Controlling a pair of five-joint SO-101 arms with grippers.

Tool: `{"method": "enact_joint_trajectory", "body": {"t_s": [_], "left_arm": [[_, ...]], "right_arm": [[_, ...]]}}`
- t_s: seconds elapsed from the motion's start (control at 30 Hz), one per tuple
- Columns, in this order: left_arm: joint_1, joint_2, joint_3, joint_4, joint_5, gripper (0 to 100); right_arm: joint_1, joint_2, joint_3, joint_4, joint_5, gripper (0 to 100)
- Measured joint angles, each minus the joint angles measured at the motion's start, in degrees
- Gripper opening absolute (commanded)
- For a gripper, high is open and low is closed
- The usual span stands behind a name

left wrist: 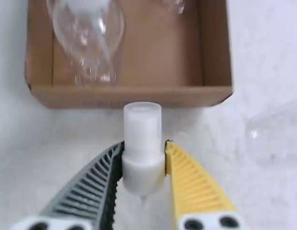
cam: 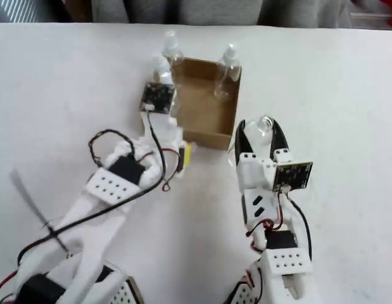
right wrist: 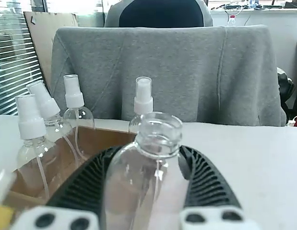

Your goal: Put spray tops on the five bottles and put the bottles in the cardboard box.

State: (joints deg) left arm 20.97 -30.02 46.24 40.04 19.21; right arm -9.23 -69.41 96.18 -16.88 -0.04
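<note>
Clear round plastic bottle [right wrist: 155, 191], the one without a top, is upright in my right fingers [cam: 260, 135]. This black ribbed pair is closed around its shoulder, just below the open threaded neck. The bottle is just beside the near right corner of the brown cardboard box [cam: 205, 134]; I cannot tell whether its base touches the white surface [cam: 347, 95]. My left fingers [left wrist: 143, 143], one grey and one yellow, both ribbed, are closed on the collar of a white plastic spray top [left wrist: 142, 120], held upright at the box's near left corner. Four capped clear bottles [right wrist: 74, 103] stand at the box: at least two are inside it, the others I cannot place against its walls. Step in hand, in my judgement: seat this top on the open neck. Recommended: hold the bottle vertical and firmly clamped, line the top up over the neck on one axis, feed in any thin tube first, like the tubes [right wrist: 41, 175] visible in the capped bottles, then press or turn squarely. Materials: the bottle wall is thin and glossy, probably slippery and likely to flex under squeeze. The top is hard, smooth and cylindrical, stepping out to a wider collar. The box is matt, open and low-walled.
</note>
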Motion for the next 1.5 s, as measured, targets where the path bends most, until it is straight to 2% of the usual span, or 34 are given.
{"method": "enact_joint_trajectory", "body": {"t_s": [0.17, 0.33, 0.57, 0.73, 1.1, 1.23, 1.4, 1.5], "left_arm": [[0.0, -8.26, -6.95, 0.0, 0.0, 2], [0.0, -10.99, -15.65, -0.26, 0.0, 2], [-0.09, -11.25, -20.57, -11.78, 0.0, 2], [1.14, -11.52, -20.57, -19.25, 0.0, 2], [11.69, -11.87, -25.58, -19.16, 0.0, 2], [11.78, -11.87, -25.41, -19.43, 0.0, 2], [11.69, -11.87, -20.13, -26.73, 0.0, 2], [11.69, -11.87, -17.05, -28.22, 0.0, 2]], "right_arm": [[-3.08, -8.35, 0.35, 10.2, 0.0, 1.7], [-8.09, -18.2, 0.35, 22.68, 0.0, 1.7], [-14.51, -32.26, 0.35, 40.7, 0.0, 1.7], [-17.58, -32.44, 0.26, 42.73, 0.0, 1.7], [-18.64, -32.44, 0.26, 43.69, 0.18, 1.7], [-18.64, -32.44, 0.26, 43.69, 0.18, 1.7], [-18.64, -32.44, 0.26, 43.69, 0.18, 1.7], [-18.64, -32.44, 0.26, 43.69, 0.18, 1.7]]}}
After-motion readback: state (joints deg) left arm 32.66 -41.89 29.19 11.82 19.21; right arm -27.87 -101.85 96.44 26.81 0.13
